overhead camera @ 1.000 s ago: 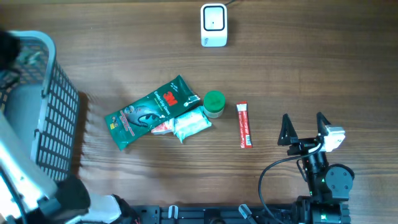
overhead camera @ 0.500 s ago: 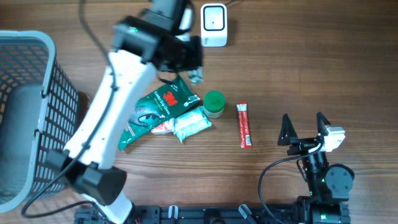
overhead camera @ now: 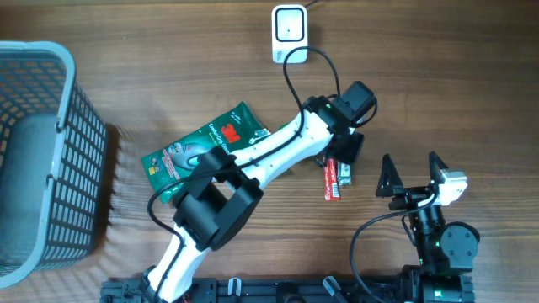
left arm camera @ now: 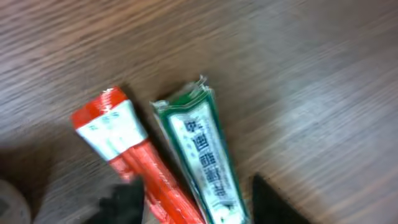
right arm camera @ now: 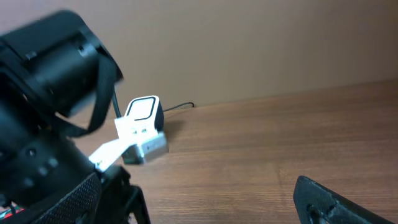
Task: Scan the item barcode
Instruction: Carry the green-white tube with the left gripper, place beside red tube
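Note:
In the left wrist view a green-and-white stick packet [left arm camera: 202,158] lies flat on the wooden table, printed side up, right beside a red stick packet [left arm camera: 124,155]. My left gripper [left arm camera: 199,208] is open low over both, one dark finger [left arm camera: 124,202] over the red packet and the other to the right of the green one. From overhead the left gripper [overhead camera: 340,167] sits over the two packets [overhead camera: 332,187], right of centre. The white scanner [overhead camera: 289,34] stands at the back edge. My right gripper [overhead camera: 413,172] is open and holds nothing, near the front right.
A grey mesh basket [overhead camera: 50,151] stands at the far left. A green 3M pouch [overhead camera: 198,151] lies left of centre, partly under the left arm [overhead camera: 269,160]. In the right wrist view the left arm [right arm camera: 50,93] fills the left side, with the scanner [right arm camera: 142,121] behind it.
The left arm has swung from the basket past the scanner to the red packet. Its jaws have opened, and a green-and-white stick packet now lies beside the red one. The right arm is still.

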Robot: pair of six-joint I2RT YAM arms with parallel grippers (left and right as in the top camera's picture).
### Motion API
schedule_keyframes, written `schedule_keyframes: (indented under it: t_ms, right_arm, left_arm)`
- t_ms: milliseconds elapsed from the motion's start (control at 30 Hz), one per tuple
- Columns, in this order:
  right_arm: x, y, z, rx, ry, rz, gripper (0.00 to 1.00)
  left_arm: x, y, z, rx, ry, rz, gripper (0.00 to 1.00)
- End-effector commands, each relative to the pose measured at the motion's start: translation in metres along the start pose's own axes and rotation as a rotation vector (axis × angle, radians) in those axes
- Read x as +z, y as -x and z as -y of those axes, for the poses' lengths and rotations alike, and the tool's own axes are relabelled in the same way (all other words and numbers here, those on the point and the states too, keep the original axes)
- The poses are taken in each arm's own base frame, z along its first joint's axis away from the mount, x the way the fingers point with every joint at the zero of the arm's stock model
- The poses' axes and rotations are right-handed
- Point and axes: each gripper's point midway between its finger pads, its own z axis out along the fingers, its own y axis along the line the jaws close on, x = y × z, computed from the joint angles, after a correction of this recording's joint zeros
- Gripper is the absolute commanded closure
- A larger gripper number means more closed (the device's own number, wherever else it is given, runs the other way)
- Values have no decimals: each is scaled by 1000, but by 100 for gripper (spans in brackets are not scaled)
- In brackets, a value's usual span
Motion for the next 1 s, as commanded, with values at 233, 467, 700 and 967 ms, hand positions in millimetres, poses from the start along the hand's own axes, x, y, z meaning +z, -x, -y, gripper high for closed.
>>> schedule_keyframes:
  t_ms: [233,467,700,967]
  right_arm:
    - [0,2,0,-13,-1,9,0]
    - [0,2,0,-13,-1,9,1]
    - [0,2,0,-13,-1,9,0]
    - [0,2,0,-13,-1,9,0]
  left_arm:
    - [-262,118,-61,-13,259,704,5]
    - [-503,97,-117,62,692,1197,0]
    - [-518,62,-163,10,876,1088,0]
    - [-539,11,-163,-36,830,1205,0]
